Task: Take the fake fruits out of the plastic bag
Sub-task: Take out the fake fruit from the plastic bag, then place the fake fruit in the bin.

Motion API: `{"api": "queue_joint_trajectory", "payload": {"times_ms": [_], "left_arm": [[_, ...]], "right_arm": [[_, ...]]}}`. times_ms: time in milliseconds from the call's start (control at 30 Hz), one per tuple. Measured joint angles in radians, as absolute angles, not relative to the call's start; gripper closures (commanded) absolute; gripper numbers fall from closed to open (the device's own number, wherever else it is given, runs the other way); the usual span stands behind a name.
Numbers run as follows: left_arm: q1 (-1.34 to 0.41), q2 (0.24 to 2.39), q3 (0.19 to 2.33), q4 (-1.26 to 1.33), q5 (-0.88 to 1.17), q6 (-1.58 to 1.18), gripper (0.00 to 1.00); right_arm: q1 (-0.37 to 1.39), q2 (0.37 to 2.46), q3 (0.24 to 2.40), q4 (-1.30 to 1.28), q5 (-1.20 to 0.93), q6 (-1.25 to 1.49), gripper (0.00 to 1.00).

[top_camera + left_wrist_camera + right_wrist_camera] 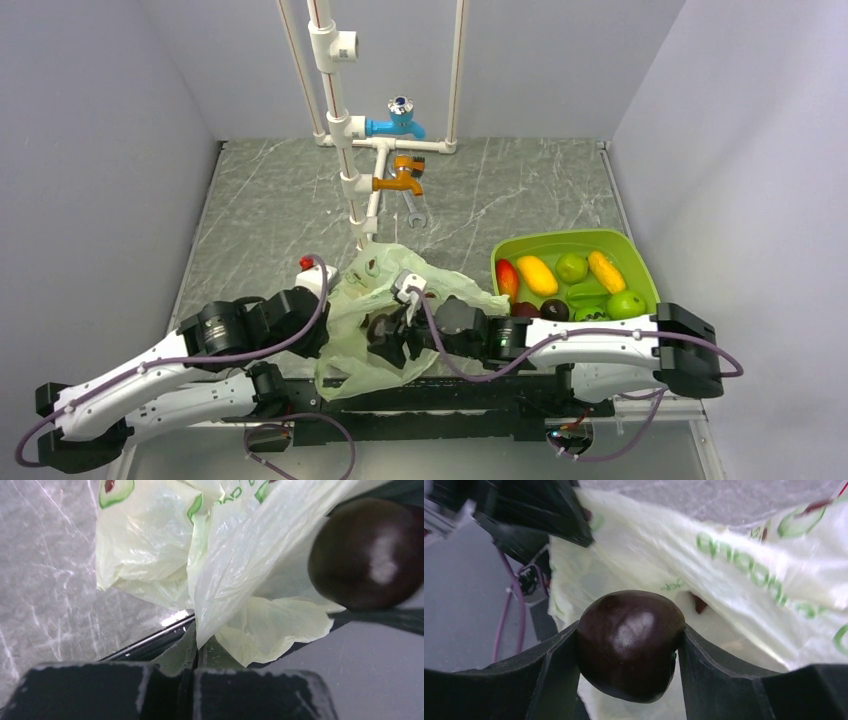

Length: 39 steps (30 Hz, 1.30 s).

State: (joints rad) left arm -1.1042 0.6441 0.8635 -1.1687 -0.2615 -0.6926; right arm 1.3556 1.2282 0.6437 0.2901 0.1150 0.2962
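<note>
The bag (365,300) lies on the table (270,200), near the middle of its front edge. The tray (560,238) sits just beside it on the right, with fruits (536,274) inside. The plum (624,655) sits between the fingers of the right gripper (626,630), over the bag's near part. The left gripper (192,675) pinches the bag's left edge. Behind the bag stands a pipe frame (345,150), and a wrench (417,210) lies to the right of its foot.

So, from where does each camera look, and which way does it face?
Top external: above and behind the bases, looking down at the table, bag and tray; both arms show.
Left wrist: low over the table, facing the bag; the left gripper, shut on a fold, shows.
Right wrist: faces the bag; the right gripper shows, clamping a dark fruit.
Shared: both wrist views show bag and fruit.
</note>
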Motion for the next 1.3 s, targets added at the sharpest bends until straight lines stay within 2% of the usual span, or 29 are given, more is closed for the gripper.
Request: {"api": "queue_joint_trajectory", "payload": {"times_ms": [333, 567, 767, 933, 1167, 1300], "left_arm": [[-1.104, 0.648, 0.870, -1.103, -0.321, -0.650, 1.00], [-1.104, 0.579, 0.865, -1.098, -0.345, -0.650, 1.00], [-1.104, 0.585, 0.859, -1.095, -0.347, -0.650, 1.00], [-1.104, 0.594, 0.858, -1.095, -0.347, -0.650, 1.00], [-1.104, 0.580, 0.857, -1.095, -0.347, -0.650, 1.00], [-1.104, 0.571, 0.857, -1.093, -0.347, -0.650, 1.00]], "right_arm": [[1.351, 0.999, 0.753, 0.151, 0.221, 0.276, 1.00], [1.301, 0.911, 0.860, 0.052, 0.435, 0.251, 1.00], [1.042, 0.854, 0.860, -0.108, 0.586, 0.323, 1.00], [0.805, 0.789, 0.820, -0.270, 0.689, 0.493, 1.00], [0.466, 0.778, 0.697, -0.447, 0.659, 0.722, 1.00], [0.341, 0.791, 0.623, -0.515, 0.645, 0.847, 1.00]]}}
